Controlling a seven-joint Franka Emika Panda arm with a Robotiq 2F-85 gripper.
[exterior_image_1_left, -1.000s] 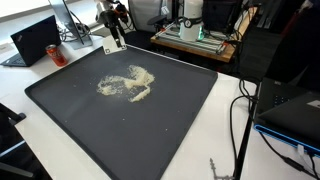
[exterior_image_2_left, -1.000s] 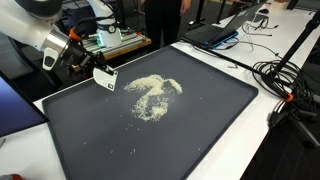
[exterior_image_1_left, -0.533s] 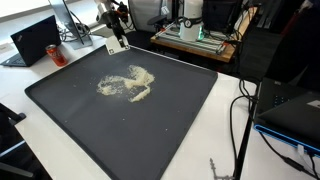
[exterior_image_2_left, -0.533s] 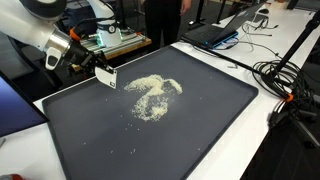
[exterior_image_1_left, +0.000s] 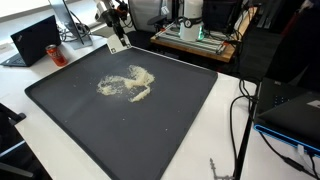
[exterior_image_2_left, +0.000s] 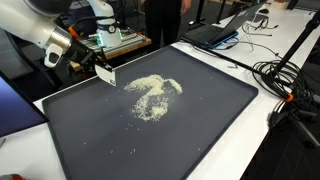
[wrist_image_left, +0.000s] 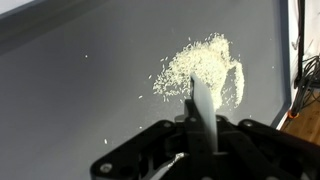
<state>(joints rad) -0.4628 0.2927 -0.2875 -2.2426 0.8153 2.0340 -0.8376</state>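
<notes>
In an exterior view, a black laptop (exterior_image_1_left: 33, 40) and a red can (exterior_image_1_left: 57, 55) are sitting off the dark tray's (exterior_image_1_left: 180, 120) far-left corner, while cables (exterior_image_1_left: 243, 110) are trailing past its right edge. The gripper (exterior_image_2_left: 93, 65) is hanging over the tray's far-left rim, its jaws clamping together on a white scraper (exterior_image_2_left: 104, 73) that is pointing down at the tray. The pale grains (exterior_image_2_left: 152, 92) are lying scattered at the tray's middle, with only bare tray surface separating them from the blade. Compared with a second earlier, the scraper is sitting at the same height above the tray; the grains are lying unchanged.
</notes>
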